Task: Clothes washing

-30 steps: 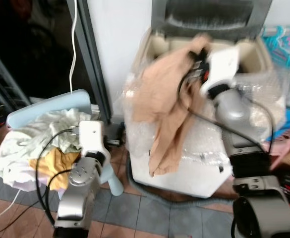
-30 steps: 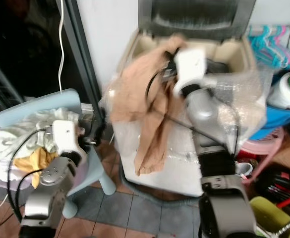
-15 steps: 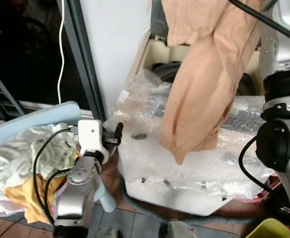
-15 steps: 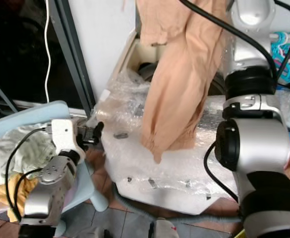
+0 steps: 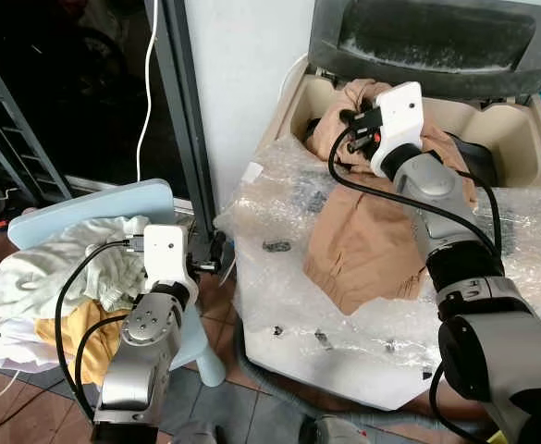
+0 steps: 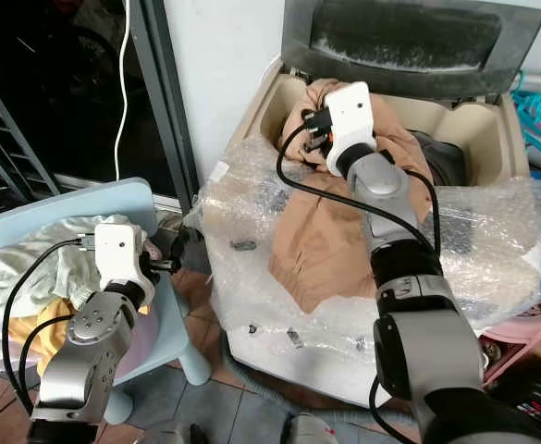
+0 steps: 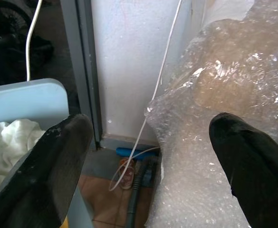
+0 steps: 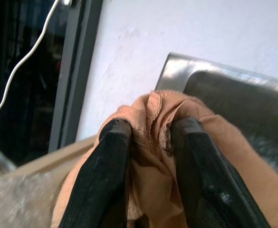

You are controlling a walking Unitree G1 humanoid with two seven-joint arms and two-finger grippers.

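Washer [image 5: 455,125] stands lid-up to receive laundry; tan garment [image 5: 362,240] lies half in the tub, half over the bubble-wrapped front, right claw [image 8: 150,137] clamped on it for feeding in; left claw [image 7: 148,156] apart, idle beside the chair [image 5: 85,199] pile.

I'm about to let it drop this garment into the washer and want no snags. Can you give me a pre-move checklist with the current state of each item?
1. Right gripper clamped on the tan garment: ok, cloth is pinched between both fingers.
2. Washer lid raised: ok, it stands open behind the tub.
3. Garment fully over the tub opening: not ok, its lower part lies draped forward over the bubble wrap on the washer's front.
4. Room left inside the tub: cannot tell, the arm and cloth hide it.
5. Left gripper out of the way: ok, open and holding nothing, low beside the washer.
6. More laundry waiting: ok, a pile of clothes sits on the blue chair.
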